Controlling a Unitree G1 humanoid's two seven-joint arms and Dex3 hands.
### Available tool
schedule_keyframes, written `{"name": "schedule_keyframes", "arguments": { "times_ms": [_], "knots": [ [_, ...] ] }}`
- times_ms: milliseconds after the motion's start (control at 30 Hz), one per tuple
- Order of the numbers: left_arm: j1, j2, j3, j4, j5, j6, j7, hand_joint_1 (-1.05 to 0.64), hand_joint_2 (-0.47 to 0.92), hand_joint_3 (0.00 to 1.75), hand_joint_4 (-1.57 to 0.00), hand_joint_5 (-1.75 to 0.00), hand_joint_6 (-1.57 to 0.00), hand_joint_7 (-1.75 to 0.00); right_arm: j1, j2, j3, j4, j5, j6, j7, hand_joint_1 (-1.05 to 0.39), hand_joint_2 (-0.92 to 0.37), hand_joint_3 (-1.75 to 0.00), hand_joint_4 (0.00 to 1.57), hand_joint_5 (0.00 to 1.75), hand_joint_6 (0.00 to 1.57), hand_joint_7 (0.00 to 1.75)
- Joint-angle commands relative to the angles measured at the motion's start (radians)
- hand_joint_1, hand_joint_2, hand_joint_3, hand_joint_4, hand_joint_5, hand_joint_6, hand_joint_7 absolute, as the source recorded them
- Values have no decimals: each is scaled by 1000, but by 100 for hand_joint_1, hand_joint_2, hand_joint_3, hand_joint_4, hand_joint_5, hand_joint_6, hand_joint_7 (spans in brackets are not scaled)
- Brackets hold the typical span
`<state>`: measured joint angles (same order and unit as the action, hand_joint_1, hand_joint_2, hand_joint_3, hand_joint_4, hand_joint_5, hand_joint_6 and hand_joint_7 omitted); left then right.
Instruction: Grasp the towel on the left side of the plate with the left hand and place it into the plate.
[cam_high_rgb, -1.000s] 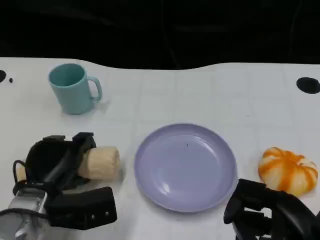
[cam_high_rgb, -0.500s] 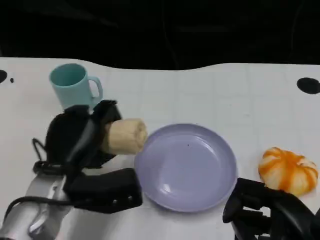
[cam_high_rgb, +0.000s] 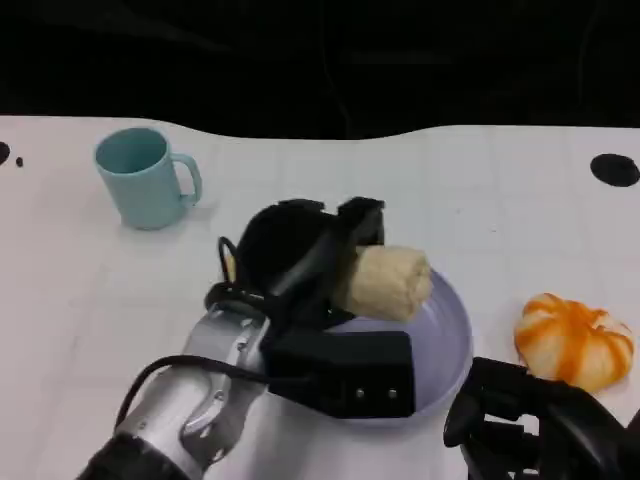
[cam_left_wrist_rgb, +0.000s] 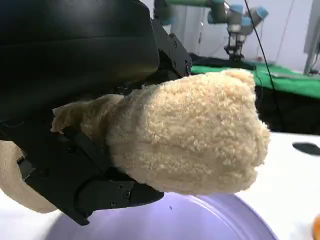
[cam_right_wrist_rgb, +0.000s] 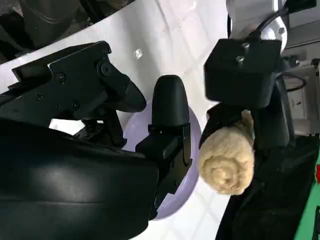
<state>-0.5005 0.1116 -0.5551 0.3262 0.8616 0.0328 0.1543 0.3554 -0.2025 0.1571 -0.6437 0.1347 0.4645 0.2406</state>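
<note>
Head view: my left hand (cam_high_rgb: 300, 255) clutches rolled towel (cam_high_rgb: 388, 284) above plate (cam_high_rgb: 455, 330), left part. Carry step done; next, I lower, release. Right hand (cam_high_rgb: 520, 415) near plate, state unclear.

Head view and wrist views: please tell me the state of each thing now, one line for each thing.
Towel: rolled up, held above the plate, not yet put down.
Left hand: grips the towel over the plate.
Right hand: holds nothing, near the plate's edge.
Plate: right side up, nothing lying in it.
Mug: upright, apart from the plate.
Orange and white thing: lies on the table.
</note>
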Motion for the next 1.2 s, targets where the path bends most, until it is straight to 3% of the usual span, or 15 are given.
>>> {"name": "schedule_keyframes", "arguments": {
  "times_ms": [33,100,133,200,233,300,367,433,467,567,767,1067,1200],
  "knots": [
    [-36,-31,-29,62,8,4,-10,-24,75,43,-92,-175,-96,-86,8,-2,4,-11,3,7,-5,-7,-73,-96,72,175,56,162],
    [-48,-49,-47,87,9,19,-35,-23,65,76,-90,-175,-94,-93,10,-2,7,-9,3,-1,-2,-7,-73,-96,72,175,56,162],
    [-52,-54,-55,96,11,25,-45,-22,61,84,-88,-175,-90,-104,10,-3,7,-10,4,-2,0,-7,-74,-96,72,175,56,162],
    [-56,-55,-64,107,8,23,-56,-22,60,84,-85,-174,-88,-103,10,-3,9,-15,1,3,-3,-7,-74,-96,71,175,55,162],
    [-56,-53,-67,109,5,20,-62,-23,63,78,-83,-169,-89,-92,9,-2,10,-17,1,6,-4,-7,-74,-96,71,175,55,162],
    [-55,-44,-71,101,-3,18,-92,-26,72,55,-80,-141,-91,-69,9,-2,9,-16,3,7,-4,-8,-73,-95,71,175,55,161],
    [-60,-30,-85,85,8,31,-149,-33,86,27,-68,-112,-76,-43,7,-1,7,-12,5,4,-2,-9,-73,-95,71,175,56,161],
    [-62,-17,-95,56,26,57,-203,-43,91,18,-57,-89,-64,-21,7,-3,6,-14,2,6,-3,-9,-73,-95,71,175,56,161],
    [-60,-13,-98,42,33,69,-220,-51,91,15,-49,-67,-54,-9,8,-5,6,-16,0,6,-3,-9,-73,-95,72,175,56,161],
    [-54,-6,-102,12,53,99,-254,-66,92,11,-32,-36,-31,-1,8,-7,3,-17,0,8,-2,-9,-73,-95,71,175,56,161],
    [-41,19,-95,-69,68,129,-315,-84,92,17,-13,-23,-12,0,9,-9,-4,-12,3,-4,5,-9,-73,-95,72,175,56,161],
    [7,100,-55,-235,32,102,-413,-91,92,20,-12,-25,-13,-1,8,-10,-22,-20,23,7,14,-8,-72,-98,71,175,56,161],
    [60,125,0,-318,-45,77,-427,-87,92,21,-14,-30,-16,-2,-4,-9,-24,-24,27,30,7,-8,-71,-100,72,175,56,162]
  ]
}}
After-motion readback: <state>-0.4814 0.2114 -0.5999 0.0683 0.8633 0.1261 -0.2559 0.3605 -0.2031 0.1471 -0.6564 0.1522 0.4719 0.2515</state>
